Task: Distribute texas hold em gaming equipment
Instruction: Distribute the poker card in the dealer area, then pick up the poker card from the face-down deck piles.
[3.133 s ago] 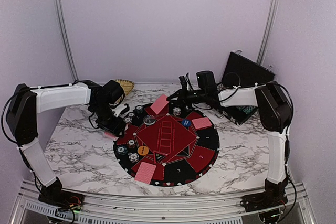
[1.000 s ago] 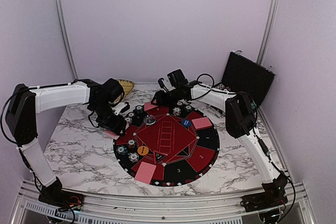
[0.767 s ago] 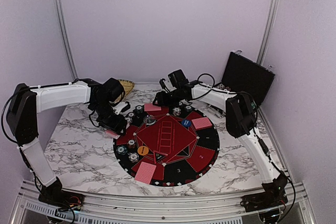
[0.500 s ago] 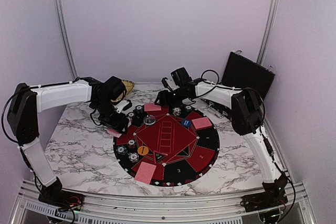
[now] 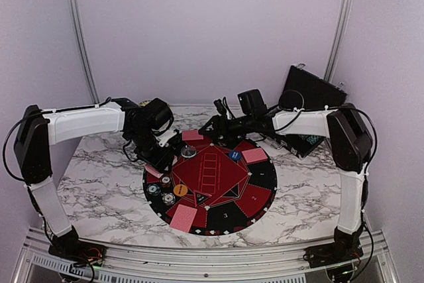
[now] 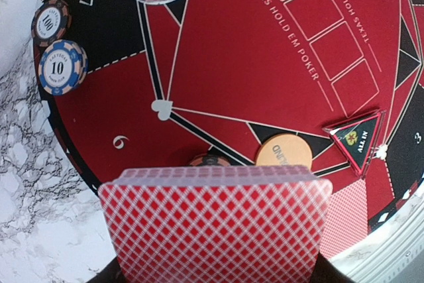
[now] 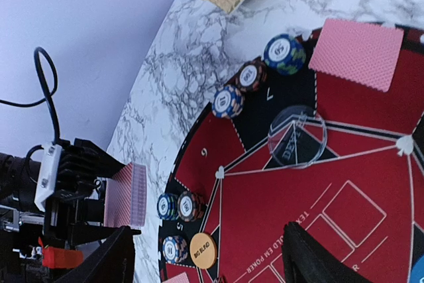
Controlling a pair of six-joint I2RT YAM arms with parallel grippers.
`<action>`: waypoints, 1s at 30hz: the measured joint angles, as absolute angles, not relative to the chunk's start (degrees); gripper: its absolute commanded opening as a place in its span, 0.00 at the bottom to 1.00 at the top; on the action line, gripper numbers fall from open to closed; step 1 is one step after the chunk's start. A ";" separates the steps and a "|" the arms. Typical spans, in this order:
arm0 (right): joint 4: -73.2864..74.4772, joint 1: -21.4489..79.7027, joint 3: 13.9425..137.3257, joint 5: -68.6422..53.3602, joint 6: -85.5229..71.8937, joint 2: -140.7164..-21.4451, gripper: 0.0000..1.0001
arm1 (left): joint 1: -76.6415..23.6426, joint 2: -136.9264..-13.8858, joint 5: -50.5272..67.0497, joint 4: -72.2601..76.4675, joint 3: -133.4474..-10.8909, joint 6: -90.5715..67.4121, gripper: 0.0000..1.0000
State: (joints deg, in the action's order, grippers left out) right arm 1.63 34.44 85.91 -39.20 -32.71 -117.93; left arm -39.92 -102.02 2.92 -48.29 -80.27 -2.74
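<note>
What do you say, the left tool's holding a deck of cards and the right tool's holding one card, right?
Not quite. The right tool holds nothing: the right wrist view shows it open and empty, with a single card lying flat on the mat. The left tool does hold a deck.

Pale lilac walls (image 5: 199, 31) and two aluminium posts (image 5: 77, 31) enclose a white marble-patterned table (image 5: 99, 187).

The table (image 5: 99, 190) is seen whole from high above its near edge. The mat (image 6: 265, 64) is caught close by the left wrist, wider by the right, the clear disc (image 7: 297, 138) shared.
</note>
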 measured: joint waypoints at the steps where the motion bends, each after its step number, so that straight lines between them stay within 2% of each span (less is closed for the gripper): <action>1: -0.12 34.44 84.01 -40.53 -33.85 -117.71 0.74 | -40.40 -102.02 2.92 -48.40 -80.55 -2.76 0.30; 8: -8.82 34.94 74.78 -46.46 -41.12 -117.51 0.75 | -43.18 -102.32 2.94 -48.73 -82.83 -2.76 0.30; 21: -20.53 38.44 73.97 -51.16 -50.11 -117.54 0.74 | -45.39 -104.09 2.92 -49.60 -85.52 -2.76 0.30; 30: -23.66 39.46 73.97 -52.18 -53.25 -119.02 0.70 | -45.52 -104.14 2.48 -49.69 -86.32 -2.76 0.30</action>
State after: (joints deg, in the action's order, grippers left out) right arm -23.66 39.46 73.97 -52.18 -53.25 -119.02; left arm -45.52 -104.14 2.48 -49.69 -86.32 -2.76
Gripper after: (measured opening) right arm 0.701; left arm 0.665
